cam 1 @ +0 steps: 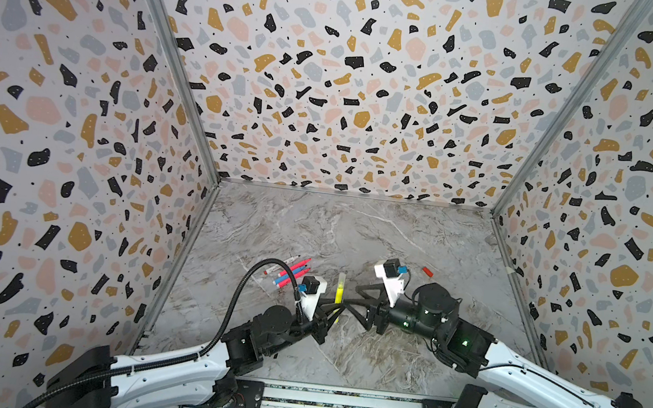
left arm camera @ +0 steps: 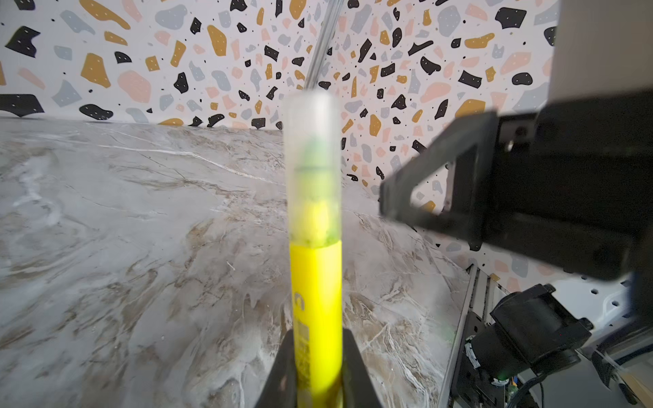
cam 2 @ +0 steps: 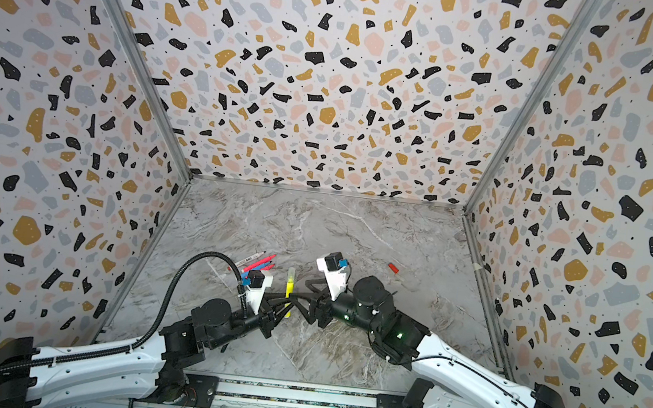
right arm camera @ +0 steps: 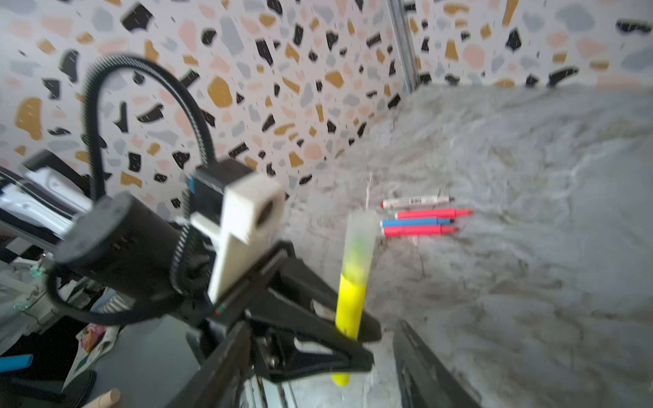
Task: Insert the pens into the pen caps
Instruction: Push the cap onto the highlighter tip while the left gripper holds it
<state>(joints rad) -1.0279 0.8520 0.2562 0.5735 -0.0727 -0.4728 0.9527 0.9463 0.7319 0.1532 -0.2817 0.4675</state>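
Left gripper point(cam 1: 335, 310) pinches a yellow marker point(left arm camera: 316, 300) by its barrel above the marble table point(cam 1: 355, 233), with a frosted cap point(left arm camera: 312, 159) seated over its tip. Right gripper point(cam 1: 354, 302) stands just right of it with its jaws spread. To the far left, a white pen point(right arm camera: 417, 202), pink pen point(right arm camera: 433, 214), blue pen point(right arm camera: 415, 222) and second pink pen point(right arm camera: 418, 231) lie side by side. A red cap point(cam 1: 427, 271) lies to the far right.

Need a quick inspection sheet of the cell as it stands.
surface: marble-look table
job's things: yellow pen near upright in left tool, frosted cap on its tip; four pens lying in a row; red cap lying apart, on the right
clutter: nothing seen
grippers: left tool shut on yellow pen; right tool open, beside it
cables: black ribbed hose arching over left arm
surroundings: terrazzo-print walls on three sides
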